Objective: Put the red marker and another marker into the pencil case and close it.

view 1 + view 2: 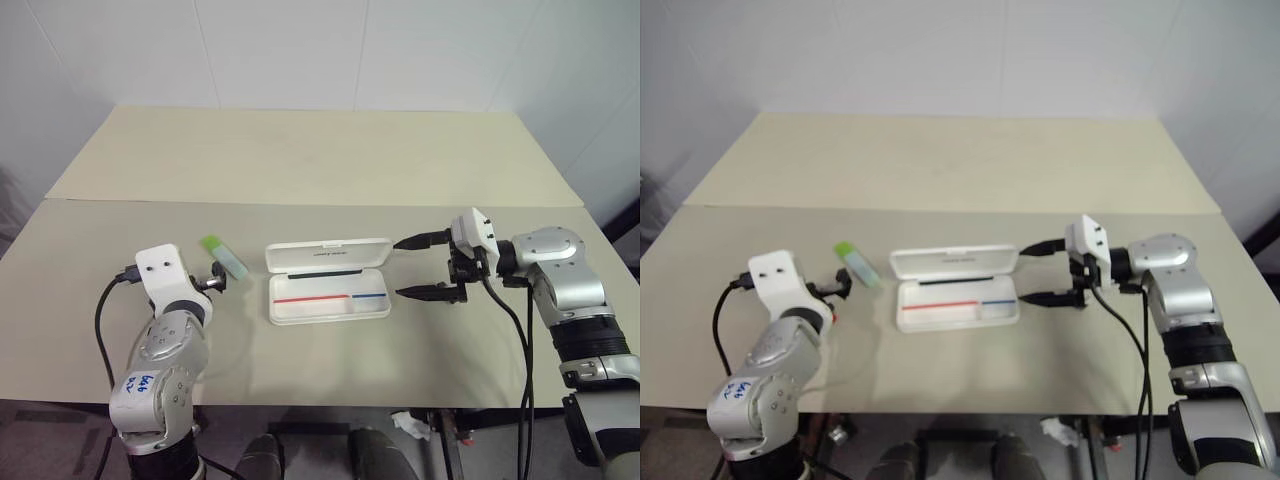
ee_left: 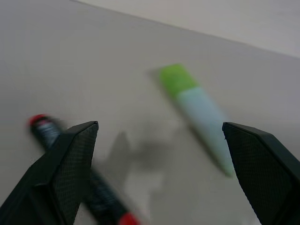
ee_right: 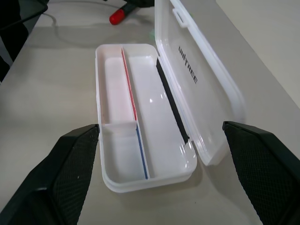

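I have the flat white hard-plastic pencil case lying empty at centre frame, lid folded back so both markers can drop in. My left gripper, fingers spread wide and holding nothing, hangs left of centre over the dark red-capped marker and chunky mint-green highlighter. The right gripper, equally wide and empty, waits just right of the case, I'd judge to steady it.
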